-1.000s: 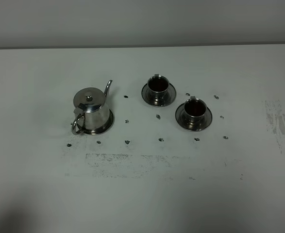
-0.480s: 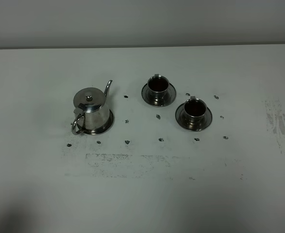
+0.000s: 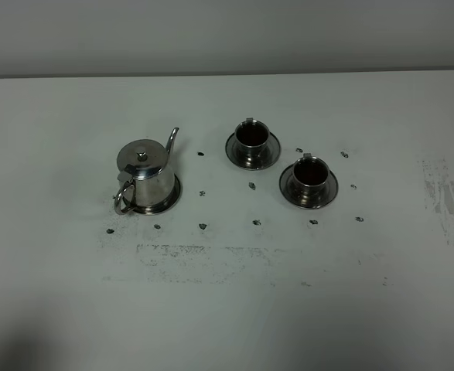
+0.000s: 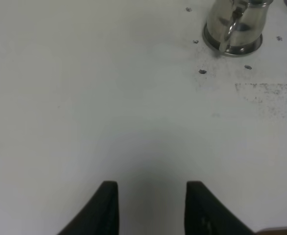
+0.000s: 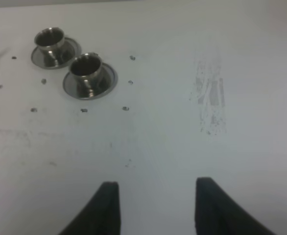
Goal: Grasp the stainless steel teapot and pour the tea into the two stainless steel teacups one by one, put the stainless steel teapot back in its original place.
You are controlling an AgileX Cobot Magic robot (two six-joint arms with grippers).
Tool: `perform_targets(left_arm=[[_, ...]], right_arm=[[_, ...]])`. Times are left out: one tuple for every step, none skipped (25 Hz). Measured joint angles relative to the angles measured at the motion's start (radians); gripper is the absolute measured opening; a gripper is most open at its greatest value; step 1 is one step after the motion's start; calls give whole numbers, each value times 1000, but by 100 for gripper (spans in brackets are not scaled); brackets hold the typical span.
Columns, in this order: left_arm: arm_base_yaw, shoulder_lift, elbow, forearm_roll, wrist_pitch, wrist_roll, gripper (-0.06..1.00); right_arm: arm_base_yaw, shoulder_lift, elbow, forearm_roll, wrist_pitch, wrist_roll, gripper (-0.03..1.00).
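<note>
Our left gripper point(image 4: 151, 208) hangs released over bare white worktop point(image 4: 109, 107), its two dark fingers point(image 4: 106, 205) standing apart with nothing between them. Ahead of it and off toward the middle of the worktop, well apart from the fingers, stands the teapot point(image 4: 237, 22), upright, its loop handle turned back toward this gripper. In the high view we see the teapot point(image 3: 145, 171) with its lid on, seated on its round saucer point(image 3: 172, 199), the thin spout pointing away from the gripper and slightly toward the cups. Small dark specks point(image 4: 202, 71) lie on the worktop around the saucer, and a faint scuffed band point(image 4: 268, 93) runs just on the near side of it.

Our right gripper point(image 5: 155, 208) is likewise released, fingers point(image 5: 207, 205) parted over empty worktop and holding nothing. Ahead of it and toward the teapot's side sit the two cups, each upright on its own saucer. The nearer cup point(image 5: 86, 68) rests on a saucer point(image 5: 106, 83); the farther cup point(image 5: 49, 40) stands just beyond it, their saucers close but apart. From the high view both the nearer cup point(image 3: 309, 176) and the farther cup point(image 3: 251, 137) hold dark reddish-brown tea point(image 3: 310, 174). A grey smudge point(image 5: 211, 98) marks the worktop ahead of the right gripper, on the side away from the cups.
</note>
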Motion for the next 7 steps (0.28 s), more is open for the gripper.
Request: perform_targets(left_arm=[[0, 0, 0, 0, 0, 0, 33], [0, 0, 0, 0, 0, 0, 33], [0, 0, 0, 0, 0, 0, 33], [0, 0, 0, 0, 0, 0, 33], [0, 0, 0, 0, 0, 0, 33], [0, 0, 0, 0, 0, 0, 33], [0, 0, 0, 0, 0, 0, 33]], right_arm=[[0, 0, 0, 0, 0, 0, 35], [0, 0, 0, 0, 0, 0, 35], [0, 0, 0, 0, 0, 0, 35], [0, 0, 0, 0, 0, 0, 35], [0, 0, 0, 0, 0, 0, 35], [0, 0, 0, 0, 0, 0, 35], [0, 0, 0, 0, 0, 0, 35]])
